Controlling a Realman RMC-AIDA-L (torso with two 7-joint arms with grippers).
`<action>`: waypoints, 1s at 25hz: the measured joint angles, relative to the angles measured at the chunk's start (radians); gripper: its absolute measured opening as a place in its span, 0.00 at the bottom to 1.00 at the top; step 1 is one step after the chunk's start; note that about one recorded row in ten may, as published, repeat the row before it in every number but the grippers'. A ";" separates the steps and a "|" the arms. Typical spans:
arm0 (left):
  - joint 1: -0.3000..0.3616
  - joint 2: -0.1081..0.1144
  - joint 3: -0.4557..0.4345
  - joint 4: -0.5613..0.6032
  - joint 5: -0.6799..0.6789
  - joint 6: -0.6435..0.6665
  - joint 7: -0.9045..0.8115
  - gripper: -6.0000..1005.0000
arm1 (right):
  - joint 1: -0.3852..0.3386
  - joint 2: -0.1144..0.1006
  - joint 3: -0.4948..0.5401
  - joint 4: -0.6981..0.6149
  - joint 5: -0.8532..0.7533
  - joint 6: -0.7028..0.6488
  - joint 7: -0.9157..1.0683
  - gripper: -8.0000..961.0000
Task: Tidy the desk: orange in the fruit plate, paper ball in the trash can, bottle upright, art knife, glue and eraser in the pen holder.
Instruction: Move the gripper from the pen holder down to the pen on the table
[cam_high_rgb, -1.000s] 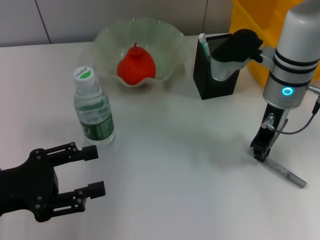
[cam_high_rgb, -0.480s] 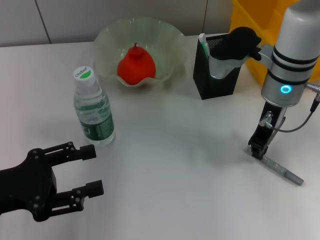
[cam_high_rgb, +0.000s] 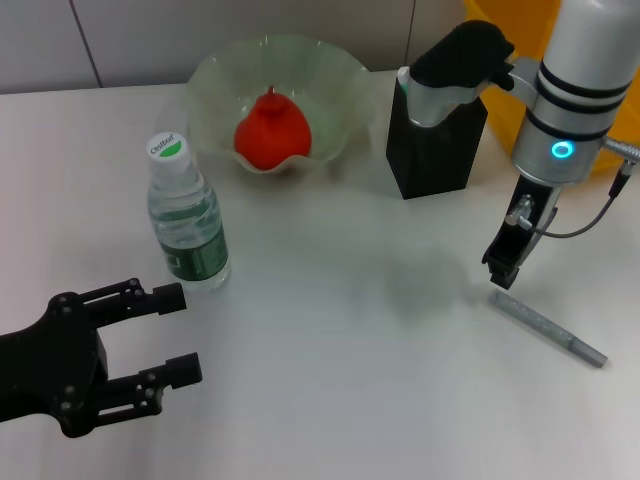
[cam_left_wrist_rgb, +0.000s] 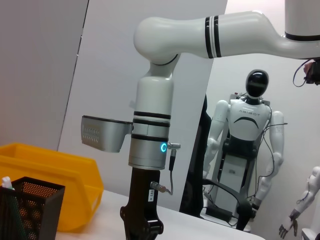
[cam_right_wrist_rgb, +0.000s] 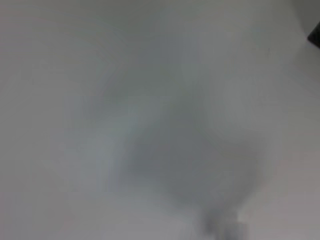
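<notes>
In the head view the right hand (cam_high_rgb: 501, 275) hangs at about 4 o'clock from the middle of the tabletop (cam_high_rgb: 340, 340), pointing straight down, its tip just above the near end of the art knife (cam_high_rgb: 548, 329); whether its fingers are apart or together cannot be told, and whether it touches the knife cannot be told either. The knife, a slim grey stick, lies flat on the tabletop and slants away toward 4 o'clock from the hand. The left hand (cam_high_rgb: 180, 335) sits low at about 8 o'clock, its two black fingers spread wide with nothing between them. The bottle (cam_high_rgb: 186, 215) stands upright at 10 o'clock, just beyond that hand. The orange (cam_high_rgb: 272, 131) lies inside the fruit plate (cam_high_rgb: 215, 85) at about 11 o'clock. The pen holder (cam_high_rgb: 432, 150) stands at 1 o'clock, beside the plate, with a white-and-green stick rising from its near-left corner; part of the right arm crosses in front of its top. The trash can (cam_high_rgb: 500, 20) shows as a yellow edge at 2 o'clock behind the arm. In the left wrist view the right arm rises from the tabletop with the pen holder and yellow can off to its side.
</notes>
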 joint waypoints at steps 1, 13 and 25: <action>0.000 0.001 -0.002 0.000 0.000 0.000 0.000 0.72 | 0.002 0.000 0.000 0.003 0.002 -0.003 0.000 0.04; -0.002 0.001 -0.010 -0.001 0.000 -0.001 0.002 0.72 | 0.016 0.001 0.000 0.012 -0.005 -0.033 -0.006 0.14; -0.001 0.000 -0.010 -0.002 0.003 -0.002 0.003 0.72 | -0.012 0.002 0.000 -0.015 -0.007 0.008 -0.006 0.35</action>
